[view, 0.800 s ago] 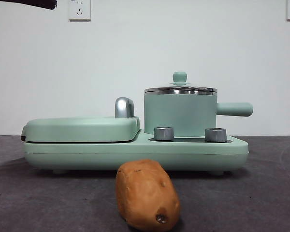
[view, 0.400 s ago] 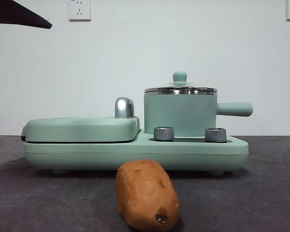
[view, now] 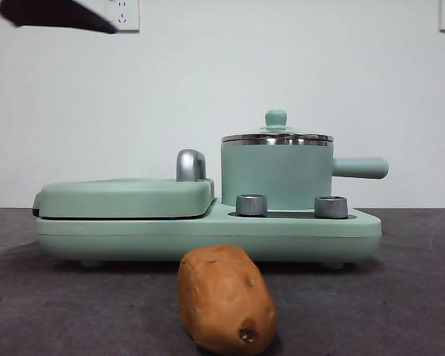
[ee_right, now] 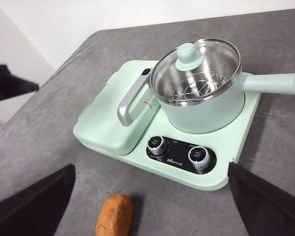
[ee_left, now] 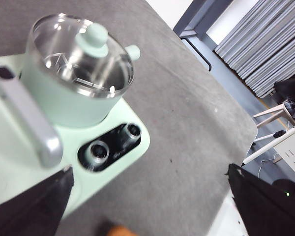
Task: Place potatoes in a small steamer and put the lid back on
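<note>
1. The oblong orange-brown potato [view: 226, 300] lies on the dark grey surface [view: 400, 297], in front of the mint-green cooker base [view: 208, 233] and apart from it, its dark-pitted end towards the front camera.
2. The small mint-green cylindrical steamer pot [view: 276, 174] stands on the base behind two steel dials [view: 251, 205], its stubby green handle [view: 360, 167] pointing sideways away from the flat grill.
3. The round clear glass lid with steel rim and mint-green knob [ee_right: 188, 53] sits on the pot; a wire rack [ee_right: 196, 86] shows through the glass.
4. The flat green hinged grill cover [view: 126, 196] is closed beside the pot, with a grey metal handle [view: 190, 165].
5. The left pincer [ee_left: 147, 206] hangs high to the left of the dials and pot, jaws wide apart and empty; a sliver of the potato shows between them.
6. The right pincer [ee_right: 152, 206] hangs high in front of the cooker, jaws spread wide, holding nothing.
7. A black arm tip [view: 55, 16] shows in the front view's top corner.
</note>
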`<state>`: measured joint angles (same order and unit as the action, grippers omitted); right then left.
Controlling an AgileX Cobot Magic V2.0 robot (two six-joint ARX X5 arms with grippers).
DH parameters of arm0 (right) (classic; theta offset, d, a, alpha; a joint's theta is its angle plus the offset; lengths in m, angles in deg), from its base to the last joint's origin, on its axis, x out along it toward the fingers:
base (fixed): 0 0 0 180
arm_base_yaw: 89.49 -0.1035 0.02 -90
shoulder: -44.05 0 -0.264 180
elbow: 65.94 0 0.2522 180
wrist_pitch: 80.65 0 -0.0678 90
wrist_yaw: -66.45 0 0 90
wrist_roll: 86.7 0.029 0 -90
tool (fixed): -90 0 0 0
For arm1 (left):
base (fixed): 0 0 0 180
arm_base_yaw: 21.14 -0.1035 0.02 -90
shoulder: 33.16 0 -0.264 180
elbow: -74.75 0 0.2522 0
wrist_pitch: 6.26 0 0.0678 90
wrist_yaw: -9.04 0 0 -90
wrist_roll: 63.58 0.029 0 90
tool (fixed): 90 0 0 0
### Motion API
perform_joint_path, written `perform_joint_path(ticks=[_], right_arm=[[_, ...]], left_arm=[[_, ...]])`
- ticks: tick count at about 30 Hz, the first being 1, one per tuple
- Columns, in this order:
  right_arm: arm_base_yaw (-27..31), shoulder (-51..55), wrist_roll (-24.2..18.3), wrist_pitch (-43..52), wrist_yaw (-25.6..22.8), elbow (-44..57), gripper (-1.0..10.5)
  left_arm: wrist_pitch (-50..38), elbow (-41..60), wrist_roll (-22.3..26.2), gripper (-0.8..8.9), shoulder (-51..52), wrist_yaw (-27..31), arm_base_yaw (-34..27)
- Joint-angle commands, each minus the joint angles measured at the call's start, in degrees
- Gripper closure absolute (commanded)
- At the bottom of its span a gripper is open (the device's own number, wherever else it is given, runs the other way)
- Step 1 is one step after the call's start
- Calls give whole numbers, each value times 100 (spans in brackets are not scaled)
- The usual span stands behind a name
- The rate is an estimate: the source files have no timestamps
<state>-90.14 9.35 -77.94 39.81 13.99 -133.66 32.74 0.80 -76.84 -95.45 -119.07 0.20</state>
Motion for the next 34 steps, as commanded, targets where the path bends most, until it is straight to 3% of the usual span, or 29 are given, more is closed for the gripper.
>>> perform_joint_path(ticks=[1, 7, 11, 19, 24, 34], right_arm=[[2, -39, -57, 28, 24, -90, 452], [2, -39, -37, 28, 24, -90, 452], [2, -39, -37, 28, 46, -90, 452], [2, -39, -37, 28, 42, -90, 452], [2, -39, -39, 28, 42, -90, 452], [2, -39, -39, 26, 42, -90, 452]], left_arm=[[17, -605, 63, 311, -455, 197, 173], [581, -2039, 396, 314, -1681, 857, 584], [831, -2922, 684, 315, -2520, 1593, 857], [809, -4166, 1067, 315, -3987, 2767, 1250], [551, -4688, 1154, 316, -4734, 2931, 1443], [44, -4739, 1189, 319, -5418, 2983, 1714]])
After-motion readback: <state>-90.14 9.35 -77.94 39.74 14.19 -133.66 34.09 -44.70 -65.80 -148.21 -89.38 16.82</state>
